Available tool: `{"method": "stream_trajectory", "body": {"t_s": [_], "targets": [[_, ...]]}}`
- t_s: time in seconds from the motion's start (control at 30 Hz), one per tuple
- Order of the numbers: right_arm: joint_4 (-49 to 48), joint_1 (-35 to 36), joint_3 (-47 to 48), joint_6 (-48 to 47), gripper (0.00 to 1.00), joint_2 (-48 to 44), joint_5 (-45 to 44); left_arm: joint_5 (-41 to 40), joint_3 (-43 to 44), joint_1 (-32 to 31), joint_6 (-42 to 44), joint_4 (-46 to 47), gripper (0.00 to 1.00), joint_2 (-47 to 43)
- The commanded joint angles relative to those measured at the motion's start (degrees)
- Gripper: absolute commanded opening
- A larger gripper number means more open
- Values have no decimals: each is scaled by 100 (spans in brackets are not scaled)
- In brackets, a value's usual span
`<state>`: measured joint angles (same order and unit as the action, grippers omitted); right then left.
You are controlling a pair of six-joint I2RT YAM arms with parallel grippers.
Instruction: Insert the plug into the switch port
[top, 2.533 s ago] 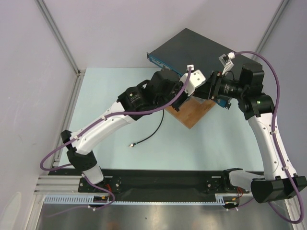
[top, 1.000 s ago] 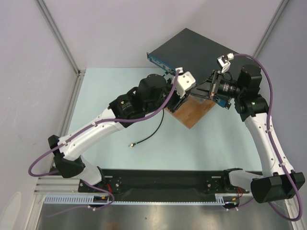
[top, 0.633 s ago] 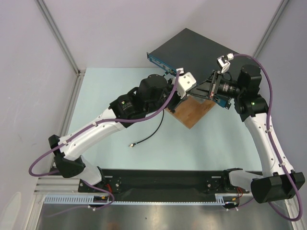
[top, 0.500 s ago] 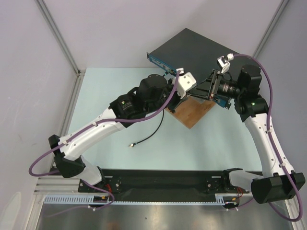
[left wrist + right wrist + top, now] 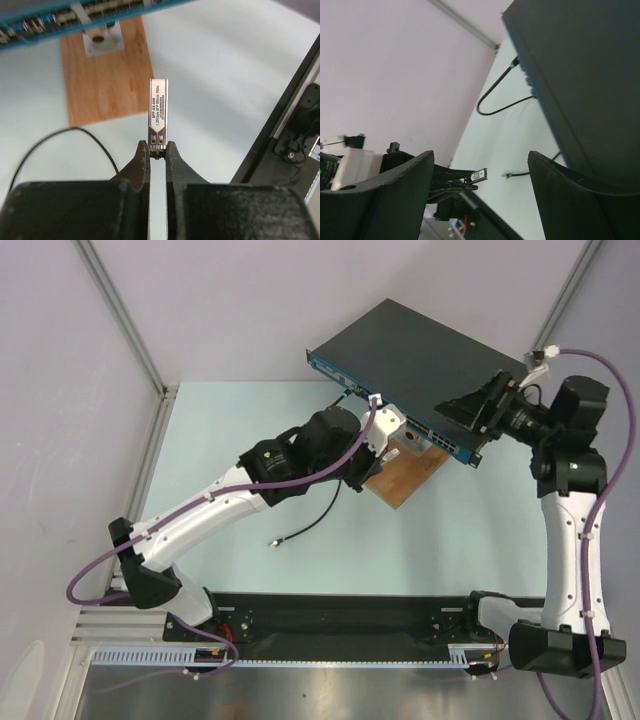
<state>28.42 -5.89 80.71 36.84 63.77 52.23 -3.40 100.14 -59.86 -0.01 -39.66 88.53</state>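
The switch (image 5: 415, 345) has a matt black top and a blue port face (image 5: 400, 412); it rests at the back on a wooden board (image 5: 405, 478). My left gripper (image 5: 158, 147) is shut on the rear end of the plug (image 5: 159, 107), a small metal labelled module. The plug points at the port face (image 5: 50, 19) and stands well short of it, above the board (image 5: 107, 82). In the top view the left gripper (image 5: 382, 453) sits just in front of the port face. My right gripper (image 5: 470, 408) is wide open above the switch's right end, and its view shows the black top (image 5: 580, 65) and the plug (image 5: 478, 175).
A thin black cable (image 5: 305, 528) lies loose on the pale table (image 5: 250, 420), its free end in front of the left arm. A metal bracket (image 5: 102, 40) stands on the board under the port face. The same black cable (image 5: 500, 97) loops from the switch's far end.
My right arm has moved a little to the right, above the switch's right end. My left gripper has dropped slightly lower in front of the port face, still holding the plug.
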Motion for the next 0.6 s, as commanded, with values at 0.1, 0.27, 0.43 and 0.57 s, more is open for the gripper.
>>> {"method": "stream_trajectory", "body": {"t_s": [0.1, 0.27, 0.43, 0.57], "targets": [[1662, -1097, 788, -1607, 84, -207, -283, -267, 768, 254, -543, -717, 0, 585], [2710, -2168, 964, -2391, 93, -93, -107, 49, 1376, 571, -658, -1043, 0, 1034], [2959, -2619, 737, -2639, 96, 48, 59, 85, 2105, 598, -878, -1560, 0, 1464], [2407, -2619, 202, -2262, 96, 4, 156, 59, 2835, 598, -1001, -1791, 0, 1790]]}}
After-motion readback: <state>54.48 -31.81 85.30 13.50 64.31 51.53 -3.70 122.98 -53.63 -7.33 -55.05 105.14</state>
